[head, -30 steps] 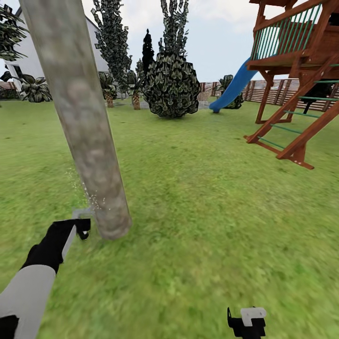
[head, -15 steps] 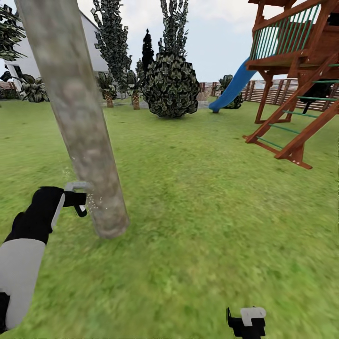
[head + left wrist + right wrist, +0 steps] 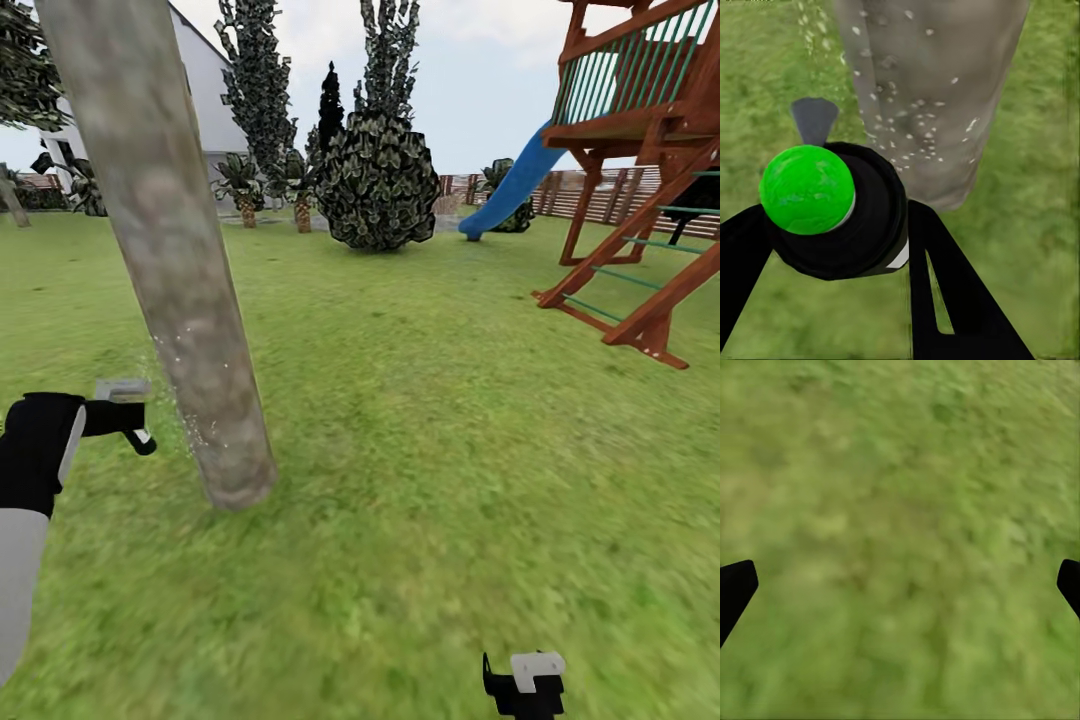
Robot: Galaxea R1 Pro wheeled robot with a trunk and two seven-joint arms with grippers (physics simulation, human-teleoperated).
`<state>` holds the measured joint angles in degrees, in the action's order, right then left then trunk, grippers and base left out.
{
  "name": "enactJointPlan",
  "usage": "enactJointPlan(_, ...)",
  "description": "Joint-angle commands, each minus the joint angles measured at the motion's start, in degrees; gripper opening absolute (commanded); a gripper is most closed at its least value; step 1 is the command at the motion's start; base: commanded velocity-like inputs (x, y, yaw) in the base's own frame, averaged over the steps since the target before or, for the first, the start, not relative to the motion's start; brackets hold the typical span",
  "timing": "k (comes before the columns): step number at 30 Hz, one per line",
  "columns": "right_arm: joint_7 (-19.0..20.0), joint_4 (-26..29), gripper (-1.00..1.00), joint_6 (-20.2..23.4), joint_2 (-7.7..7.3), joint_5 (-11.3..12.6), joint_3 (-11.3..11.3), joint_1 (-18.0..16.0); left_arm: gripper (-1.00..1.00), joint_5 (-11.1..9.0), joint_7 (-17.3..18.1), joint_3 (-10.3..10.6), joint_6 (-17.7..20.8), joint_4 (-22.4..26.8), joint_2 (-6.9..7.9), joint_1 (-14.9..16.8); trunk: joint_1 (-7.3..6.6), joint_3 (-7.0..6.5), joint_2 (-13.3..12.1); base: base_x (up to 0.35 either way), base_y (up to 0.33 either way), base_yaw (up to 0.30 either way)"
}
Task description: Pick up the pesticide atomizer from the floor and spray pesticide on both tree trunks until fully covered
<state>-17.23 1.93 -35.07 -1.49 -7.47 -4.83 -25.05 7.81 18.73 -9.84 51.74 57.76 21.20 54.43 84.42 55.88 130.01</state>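
The tree trunk [image 3: 185, 320], mottled tan-grey, rises from the lawn at the left of the head view and leans across it. Just left of its base, my left gripper [image 3: 115, 415] is shut on the pesticide atomizer [image 3: 120, 388], whose pale grey top pokes out above the fingers. White spray droplets [image 3: 185, 425] speckle the bark beside it. In the left wrist view the atomizer's dark round cap [image 3: 862, 225] carries a green dot [image 3: 806, 187], its nozzle [image 3: 814, 120] points at the trunk [image 3: 937, 90], and black fingers [image 3: 945, 300] flank it. My right gripper [image 3: 525, 685] hangs open over grass, fingertips [image 3: 735, 589] wide apart.
A wooden play tower [image 3: 650, 200] with a blue slide [image 3: 505, 195] stands at the right. A round dark bush [image 3: 378, 180] and cone-shaped trees stand behind the lawn, with a slatted fence [image 3: 600, 195]. Another pale trunk [image 3: 12, 203] shows far off at the left edge.
My left gripper with the atomizer has risen from the trunk's base and drawn leftward, away from the bark. The head view has shifted slightly. The right gripper has stayed put.
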Motion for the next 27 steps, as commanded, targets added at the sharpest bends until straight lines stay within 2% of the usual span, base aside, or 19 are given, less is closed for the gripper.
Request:
enactJointPlan(1,0.0,0.0,1.00,0.0,0.00,0.0,0.0,0.0,-1.00,0.0,2.6,0.1,-0.2,0.0,1.04,-0.2,0.00,0.00,0.0,0.001,0.000,0.060)
enactJointPlan(3,0.0,0.0,1.00,0.0,0.00,0.0,0.0,0.0,-1.00,0.1,5.0,1.0,-0.5,0.1,1.78,-0.5,0.00,0.00,0.0,0.000,0.000,0.013)
enactJointPlan(5,0.0,0.0,1.00,0.0,0.00,0.0,0.0,0.0,-1.00,0.0,5.2,0.9,-0.6,0.1,1.38,-0.5,0.00,0.00,0.0,0.000,0.000,0.002)
enactJointPlan(7,0.0,0.0,1.00,0.0,0.00,0.0,0.0,0.0,-1.00,0.2,4.7,2.0,-0.6,2.4,-2.29,0.1,0.00,0.00,0.0,0.000,0.000,0.000)
enactJointPlan(8,0.0,0.0,1.00,0.0,0.00,0.0,0.0,0.0,-1.00,0.2,3.6,2.1,-0.5,3.2,-3.16,0.3,0.00,0.00,0.0,0.000,0.000,0.000)
enactJointPlan(11,0.0,0.0,1.00,0.0,0.00,0.0,0.0,0.0,-1.00,0.2,2.6,2.2,-0.3,3.7,-3.48,0.7,0.00,0.00,0.0,0.000,0.000,0.000)
enactJointPlan(14,0.0,0.0,1.00,0.0,0.00,0.0,0.0,0.0,-1.00,0.4,2.8,2.3,-0.3,3.4,-2.91,0.1,0.00,0.00,0.0,0.000,0.000,0.000)
enactJointPlan(16,0.0,0.0,1.00,0.0,0.00,0.0,0.0,0.0,-1.00,1.0,3.0,2.4,-0.2,2.9,-1.49,0.0,0.00,0.00,0.0,0.000,0.000,0.000)
enactJointPlan(17,0.0,0.0,1.00,0.0,0.00,0.0,0.0,0.0,-1.00,1.4,3.3,2.4,0.3,2.7,-0.24,0.0,0.00,0.00,0.0,0.000,0.000,0.000)
enactJointPlan(18,0.0,0.0,1.00,0.0,0.00,0.0,0.0,0.0,-1.00,1.4,3.3,2.6,0.5,2.7,-0.34,0.1,0.00,0.00,0.0,0.000,0.000,0.000)
enactJointPlan(20,0.0,0.0,1.00,0.0,0.00,0.0,0.0,0.0,-1.00,1.3,3.2,5.8,0.9,2.7,-0.69,0.3,0.00,0.00,0.0,0.000,0.000,0.000)
enactJointPlan(22,0.0,0.0,1.00,0.0,0.00,0.0,0.0,0.0,-1.00,1.1,3.1,10.3,2.4,2.7,-1.13,0.8,0.00,0.00,0.0,0.000,0.000,0.000)
enactJointPlan(23,0.0,0.0,1.00,0.0,0.00,0.0,0.0,0.0,-1.00,1.1,3.1,10.2,2.7,2.7,-0.86,0.9,0.00,0.00,0.0,0.000,0.000,0.000)
enactJointPlan(25,0.0,0.0,1.00,0.0,0.00,0.0,0.0,0.0,-1.00,1.3,3.2,8.5,2.9,2.7,-0.36,0.7,0.00,0.00,0.0,0.000,0.000,0.000)
enactJointPlan(26,0.0,0.0,1.00,0.0,0.00,0.0,0.0,0.0,-1.00,1.4,3.2,7.8,3.0,2.7,0.39,0.5,0.00,0.00,0.0,0.000,0.000,0.000)
enactJointPlan(27,0.0,0.0,1.00,0.0,0.00,0.0,0.0,0.0,-1.00,1.2,3.2,7.2,3.0,2.7,2.31,0.2,0.00,0.00,0.0,0.000,0.000,0.000)
